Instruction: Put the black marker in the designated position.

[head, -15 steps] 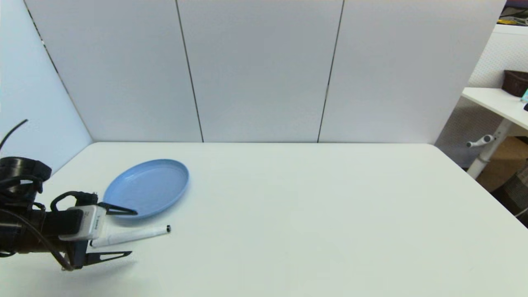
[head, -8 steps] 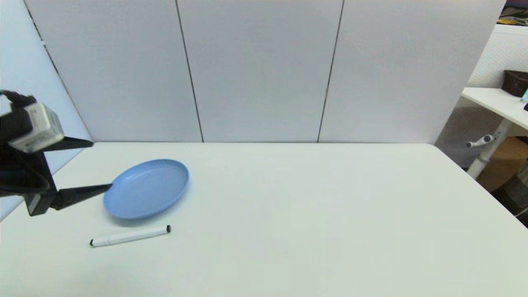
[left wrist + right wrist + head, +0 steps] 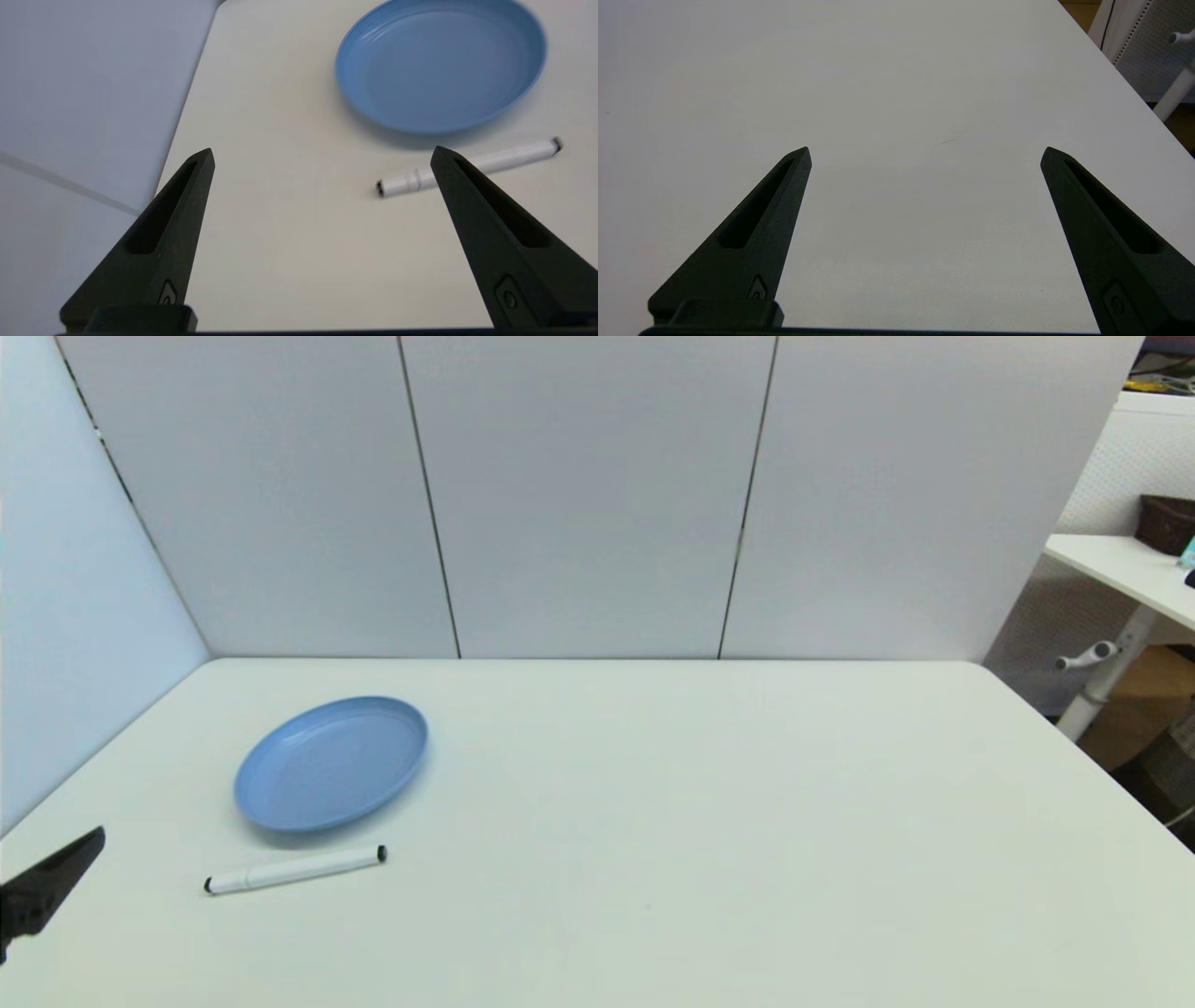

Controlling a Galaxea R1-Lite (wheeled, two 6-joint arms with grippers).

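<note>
The left gripper (image 3: 322, 154) hangs off the table's left edge near the front-left corner, its two black fingers (image 3: 159, 233) spread wide apart with nothing between them; in the head view only one dark fingertip (image 3: 51, 882) shows at that edge; the gripper is well apart from the pen and touches nothing on the table.

The black marker (image 3: 294, 870) lies flat on the white table (image 3: 700, 821), in the left half and toward the front edge; its barrel is white with a small black tip at each end; it runs roughly along the front edge, with the end farther from the left edge angled slightly toward the back; the left wrist view shows it (image 3: 467, 168) partly behind one finger, with a ring-like seam near the end closer to the gripper.

Just behind the marker, toward the back edge, sits a blue plate (image 3: 331, 763), round and shallow with a raised rim; the plate and marker are close but apart, a strip of shadowed table between them; the plate (image 3: 439, 65) holds nothing.

The right gripper (image 3: 924, 151) hovers over bare table near the right edge, fingers likewise wide apart and gripping nothing; it does not appear in the head view.

Beyond the table's right edge stands a white desk (image 3: 1120, 569).
</note>
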